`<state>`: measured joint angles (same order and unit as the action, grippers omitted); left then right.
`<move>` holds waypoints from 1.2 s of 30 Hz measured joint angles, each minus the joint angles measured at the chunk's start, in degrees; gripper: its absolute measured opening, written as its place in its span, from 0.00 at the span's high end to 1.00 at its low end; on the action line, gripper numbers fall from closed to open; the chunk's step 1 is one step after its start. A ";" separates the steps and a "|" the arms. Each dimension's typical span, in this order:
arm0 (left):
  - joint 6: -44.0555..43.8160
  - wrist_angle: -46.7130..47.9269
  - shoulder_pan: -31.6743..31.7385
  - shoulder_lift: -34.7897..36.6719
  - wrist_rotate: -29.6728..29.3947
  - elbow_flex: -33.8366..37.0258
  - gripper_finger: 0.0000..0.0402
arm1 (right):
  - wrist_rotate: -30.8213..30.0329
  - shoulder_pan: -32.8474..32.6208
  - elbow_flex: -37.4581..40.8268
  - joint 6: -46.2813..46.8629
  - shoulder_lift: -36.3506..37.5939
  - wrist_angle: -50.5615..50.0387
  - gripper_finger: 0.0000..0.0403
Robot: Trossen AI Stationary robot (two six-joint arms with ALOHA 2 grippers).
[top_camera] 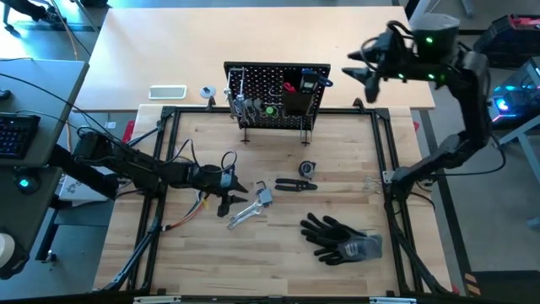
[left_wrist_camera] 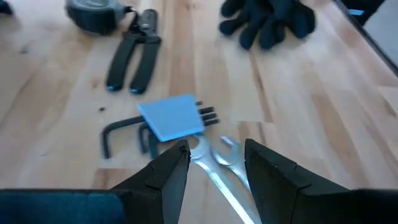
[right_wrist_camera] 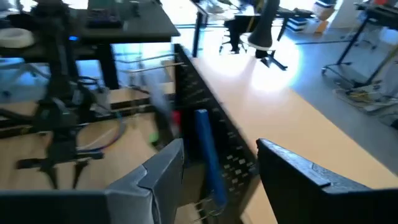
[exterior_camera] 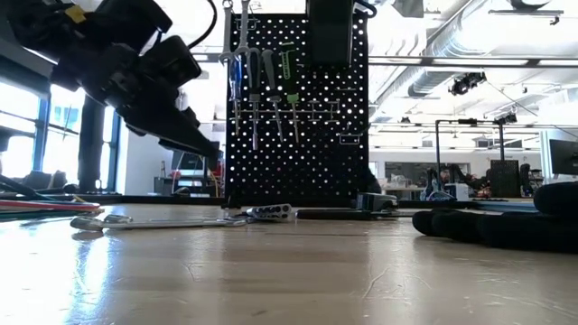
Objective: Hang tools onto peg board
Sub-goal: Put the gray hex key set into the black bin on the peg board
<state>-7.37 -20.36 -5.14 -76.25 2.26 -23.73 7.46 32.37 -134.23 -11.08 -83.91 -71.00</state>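
The silver wrenches (left_wrist_camera: 217, 163) lying on the counter (top_camera: 278, 262) look to be bare steel: stiff, fairly heavy for their size, and probably slick. They should be taken across the flat shank, near the middle, so that they do not swing. The left claw (left_wrist_camera: 214, 171) hangs low over them, slightly left of the counter's middle, part open and holding nothing, with the wrench heads still below and ahead of its fingertips. Just beyond lie a blue-holdered set of hex keys (left_wrist_camera: 165, 121), then black pliers (left_wrist_camera: 132, 59).

The peg board (top_camera: 274, 95) stands upright at the far edge, already carrying wrenches and drivers. The right claw (right_wrist_camera: 217, 168) is raised above the board's right end; its fingers stand apart and empty, with a blue-handled tool in the board's black pouch beyond them.
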 joint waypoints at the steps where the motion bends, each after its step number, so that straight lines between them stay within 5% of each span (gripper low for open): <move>1: -0.07 -0.36 -0.54 -0.25 -0.02 0.00 0.63 | 0.04 -0.67 0.00 0.39 0.65 -0.80 0.52; 13: -0.06 -13.72 -3.83 -10.25 -3.51 0.00 0.63 | -0.67 -10.57 0.05 5.69 1.41 -18.95 0.52; 19: 1.93 -18.97 -3.96 -16.79 -7.44 -0.04 0.63 | -3.84 -15.27 3.59 10.20 2.12 -18.97 0.52; 27: 6.43 -20.80 -4.50 -18.95 -9.30 -1.11 0.61 | -5.53 -19.04 13.70 12.80 3.03 -18.69 0.52; 36: 10.99 -20.09 -4.84 -18.60 -10.97 -1.16 0.48 | -5.57 -24.34 29.69 16.71 3.80 -13.92 0.52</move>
<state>3.62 -40.44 -9.98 -94.85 -8.71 -24.88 1.90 8.03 -104.55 5.63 -80.11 -84.91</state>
